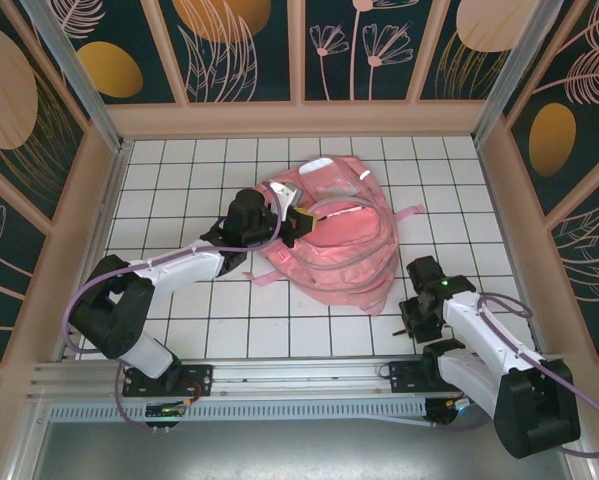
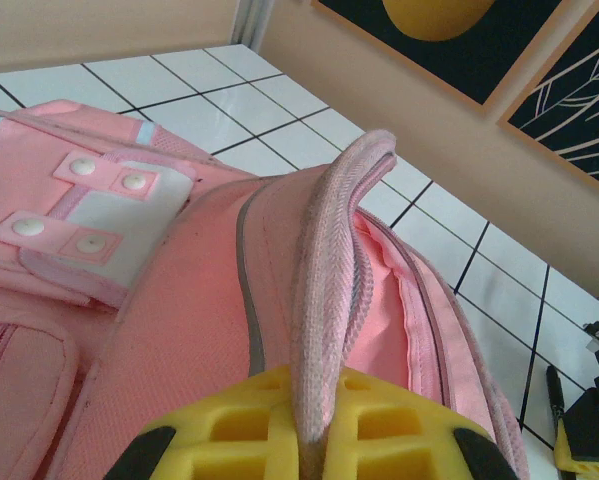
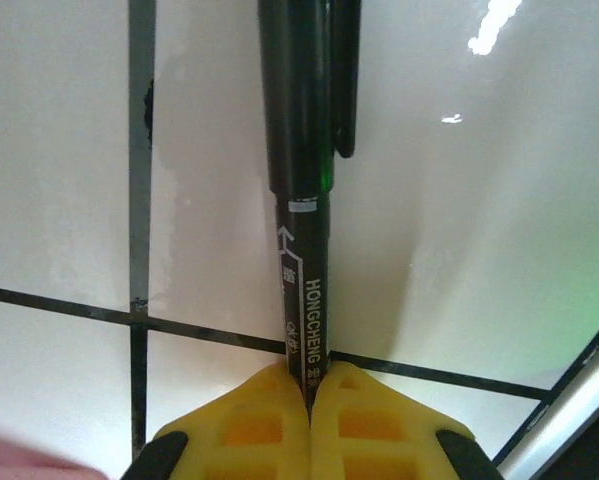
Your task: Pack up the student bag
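The left arm reaches forward, its left gripper [image 1: 297, 222] pinching the pink backpack's [image 1: 344, 255] zippered edge; the open mouth shows pink lining. The right arm crouches low, its right gripper [image 3: 309, 398] clamped on a black pen [image 3: 304, 190].

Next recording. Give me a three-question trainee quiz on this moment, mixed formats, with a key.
1. True or false: the left pincer is shut on a strap of the student bag.
2. What does the right pincer grip? A) a black marker pen B) a notebook C) nothing
3. Fill in: the table surface is made of white ____ with dark grid lines.
Key: 1 false; 2 A; 3 tiles.
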Robot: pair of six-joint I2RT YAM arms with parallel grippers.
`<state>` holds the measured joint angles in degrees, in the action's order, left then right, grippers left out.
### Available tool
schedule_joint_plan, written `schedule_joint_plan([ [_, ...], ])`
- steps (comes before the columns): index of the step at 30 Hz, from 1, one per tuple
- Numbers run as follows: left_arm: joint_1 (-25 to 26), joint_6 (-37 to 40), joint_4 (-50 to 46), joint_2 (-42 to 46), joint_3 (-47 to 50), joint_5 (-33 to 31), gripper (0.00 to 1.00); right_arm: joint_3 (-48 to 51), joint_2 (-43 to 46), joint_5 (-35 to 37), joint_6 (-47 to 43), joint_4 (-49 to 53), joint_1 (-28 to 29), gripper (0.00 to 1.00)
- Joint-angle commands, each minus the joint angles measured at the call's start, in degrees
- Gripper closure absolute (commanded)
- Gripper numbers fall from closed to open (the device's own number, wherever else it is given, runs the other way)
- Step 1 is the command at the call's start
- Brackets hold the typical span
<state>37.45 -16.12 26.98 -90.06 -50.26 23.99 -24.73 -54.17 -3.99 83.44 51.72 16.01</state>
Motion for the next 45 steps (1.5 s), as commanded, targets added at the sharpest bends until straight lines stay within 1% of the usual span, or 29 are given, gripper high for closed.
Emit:
schedule_joint_plan([
  [1,-0.19,-0.36,4.83,0.92,-2.6,0.46,1.0,-6.55,0.5,6.3,-1.34,-3.03,1.29,1.0],
  [4,-0.13,-1.39,5.0,1.25,-3.0,1.76,1.0,-16.28,0.33,6.05,-1.14,-1.75,4.1,1.0],
  [6,-0.13,-1.8,5.28,1.46,-3.26,2.53,1.0,-22.73,-2.07,5.22,-0.99,-2.89,6.17,1.0],
  [9,-0.19,-2.82,6.44,1.39,-3.27,2.89,1.0,-29.39,-6.99,1.15,-0.37,-7.39,9.13,1.0],
  [12,-0.19,-3.67,7.25,0.75,-3.98,4.92,1.0,-33.19,-11.66,-0.87,1.38,-14.11,12.64,1.0],
  [14,-0.18,-4.08,7.46,0.59,-4.32,6.2,1.0,-34.97,-15.17,-2.24,1.64,-18.48,13.99,1.0],
  [18,-0.23,-3.41,8.12,0.85,-3.69,7.63,1.0,-35.2,-22.78,-10.53,3.09,-29.38,14.09,0.99],
  [19,-0.25,-3.1,8.05,0.81,-3.66,8.45,1.0,-35.63,-24.52,-12.3,2.85,-30.78,13.86,0.87],
  [20,-0.24,-2.79,7.73,0.84,-3.62,9.26,1.0,-36.58,-26.37,-13.6,1.74,-31.02,13.66,0.7],
  [21,-0.19,-2.63,7.23,0.85,-3.62,9.66,1.0,-38.14,-27.57,-13.72,-0.22,-29.65,13.66,0.57],
  [22,-0.19,-2.31,6.81,0.98,-3.62,9.88,1.0,-39.4,-28.05,-12.81,-1.81,-27.25,13.62,0.51],
  [23,-0.2,-2.15,6.43,1.18,-3.29,9.86,1.0,-40.35,-27.8,-11.4,-3.55,-24.6,13.54,0.47],
  [26,-0.24,-2.12,6.8,1.81,-2.2,10.02,1.0,-37.33,-22.68,-9.33,-6.53,-21.19,11.8,0.45],
  [30,-0.21,-0.96,5.6,0.97,-3.11,12.35,1.0,-27.38,-12.75,-9.56,-10.23,-21.4,8.13,0.46],
  [34,-0.19,0.41,5.01,-0.1,-3.62,13.08,1.0,-22.2,-6.93,-9.94,-16.72,-19.13,4.96,0.45],
  [37,-0.16,2.69,3.85,-1.27,-2.93,11.93,1.0,-17.09,-4.23,-13.54,-20.83,-25.0,3.53,0.45],
  [38,-0.15,3.73,2.58,-1.86,-2.91,11.86,1.0,-15.23,-3.99,-15.17,-21.74,-28.39,3.11,0.45],
  [40,-0.1,5.83,0.16,-2.93,-3.25,13.77,1.0,-12.61,-4.78,-18.03,-22.86,-34.53,2.31,0.45],
  [41,-0.08,6.46,-0.7,-3.48,-3.33,15.1,0.98,-11.48,-6.01,-20.58,-24.11,-38.37,1.28,0.45],
  [42,-0.05,7.2,-1.36,-4.05,-3.3,17.54,0.94,-10.94,-7.93,-24.4,-26.31,-42.11,-0.3,0.45],
  [43,-0.05,8.16,-2.41,-4.52,-3.51,19.74,0.87,-10.99,-9.71,-27.81,-28.49,-43.7,-1.75,0.45],
  [44,-0.08,9.83,-5.07,-4.83,-4.19,22.22,0.73,-12.03,-11.54,-28.73,-31.28,-42.53,-2.91,0.46],
  [45,-0.1,12.78,-9.54,-4.95,-5.04,24.2,0.61,-13.76,-12.82,-27.21,-34.9,-39.3,-3.49,0.46],
])
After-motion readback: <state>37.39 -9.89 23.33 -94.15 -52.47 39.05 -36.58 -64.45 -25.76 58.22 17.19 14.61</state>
